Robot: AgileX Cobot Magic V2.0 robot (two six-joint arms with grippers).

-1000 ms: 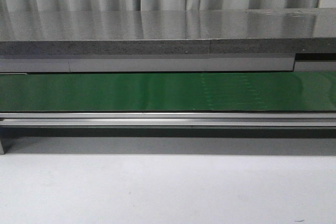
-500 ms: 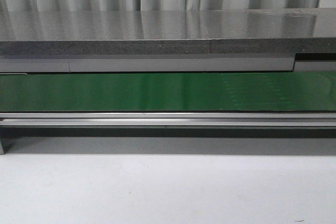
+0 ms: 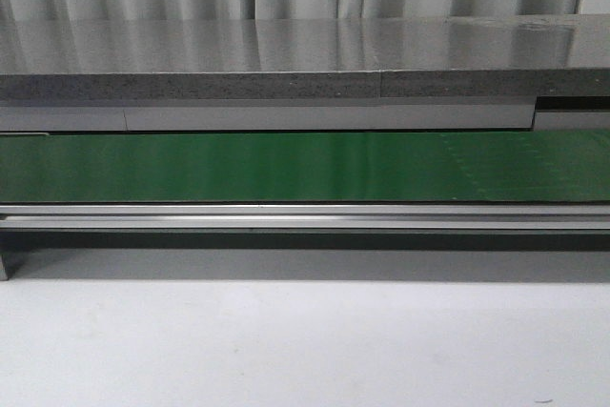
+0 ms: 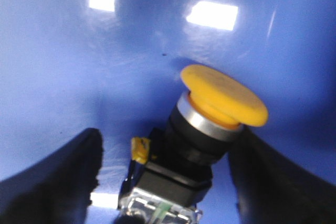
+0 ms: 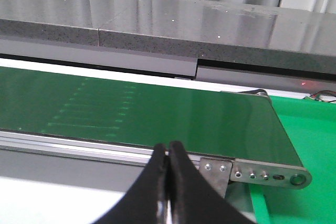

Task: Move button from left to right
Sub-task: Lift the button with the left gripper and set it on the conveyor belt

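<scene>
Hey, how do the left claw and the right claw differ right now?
The left claw is spread open, its dark fingers either side of the yellow-capped button; the right claw is shut, fingers pressed together with nothing between them. The left hangs over a glossy blue surface; the right faces the green conveyor belt. Both have dark fingers.

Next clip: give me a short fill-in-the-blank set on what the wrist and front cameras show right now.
1. The button has a cap coloured ____.
2. The button lies on a glossy ____ surface.
3. The right gripper has its jaws ____.
4. The conveyor belt is coloured ____.

Missing words: yellow; blue; shut; green
</scene>
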